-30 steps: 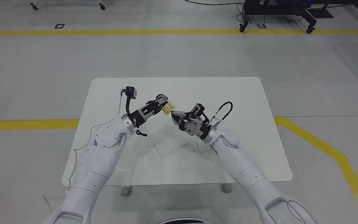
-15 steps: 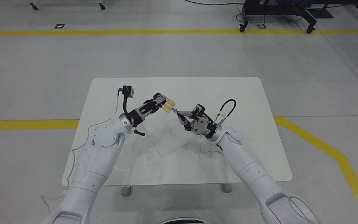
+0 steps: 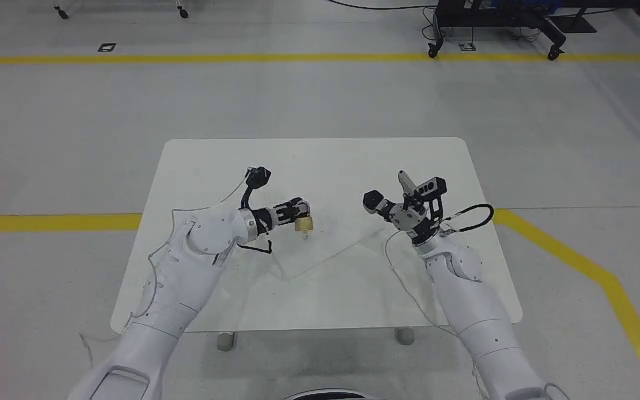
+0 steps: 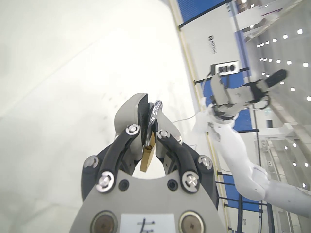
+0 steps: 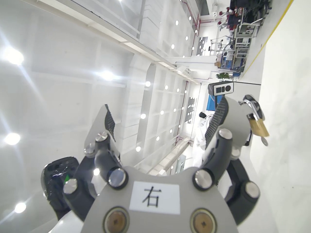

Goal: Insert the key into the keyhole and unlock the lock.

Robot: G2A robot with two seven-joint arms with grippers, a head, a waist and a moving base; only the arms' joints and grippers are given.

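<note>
The small brass silver-shackled padlock (image 4: 147, 155) is hanging pinched in the left gripper (image 4: 151, 111), a small silver key (image 5: 263, 142) seemingly lodged beneath it, while the right gripper (image 5: 165, 112), spread and empty, is drawing well away.

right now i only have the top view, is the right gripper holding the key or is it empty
observer: Empty. In the right wrist view the right gripper is open, with nothing between its pads.
operator: then where's the key, can't find it on the table
observer: Not on the table, as far as I can see. The right wrist view shows the left gripper shut on the lock by its shackle. A small silver piece sticks out of the brass end away from the shackle. It looks like the key sitting in the keyhole, though it is too small to be sure.
</note>
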